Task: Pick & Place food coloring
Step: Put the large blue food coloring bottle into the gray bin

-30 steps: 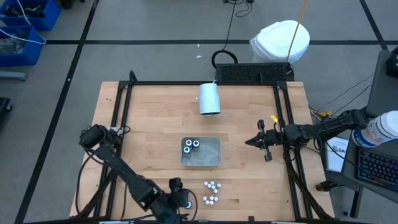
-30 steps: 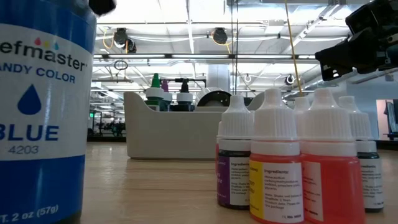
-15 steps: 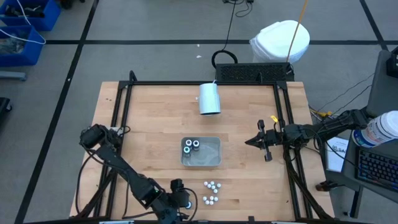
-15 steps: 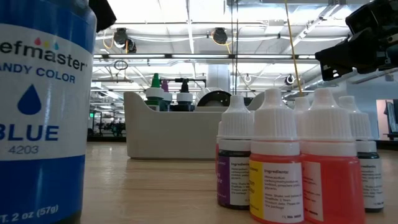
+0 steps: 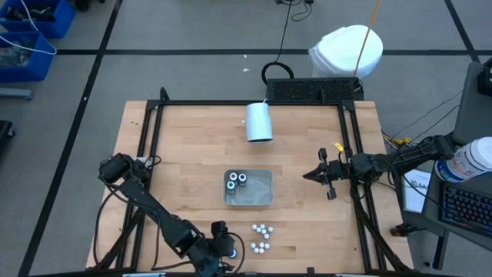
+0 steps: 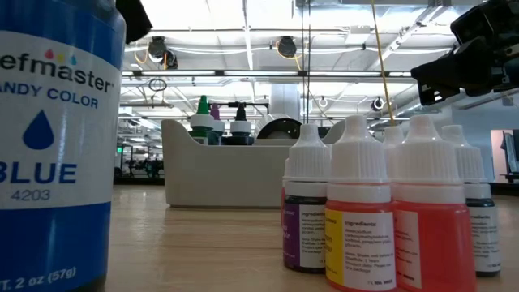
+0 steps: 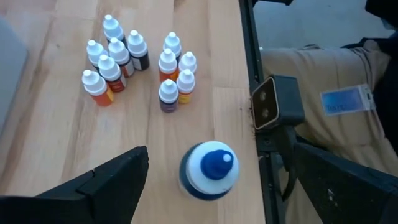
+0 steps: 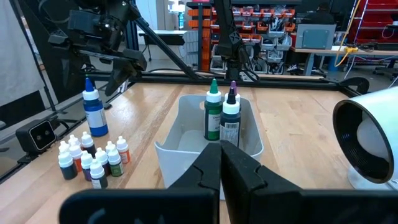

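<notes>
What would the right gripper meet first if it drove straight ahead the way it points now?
Probably the gray bin: the right gripper, jaws shut, points at its near wall, with the green and purple bottles standing inside just behind. How far off the wall is, the pictures do not settle.

Label text
The blue bottle (image 6: 53, 154) reads "efmaster", "ANDY COLOR", "BLUE", "4203", "2 oz (57g)" — smaller bottles' labels read "Ingredients:", their finer print is illegible.
</notes>
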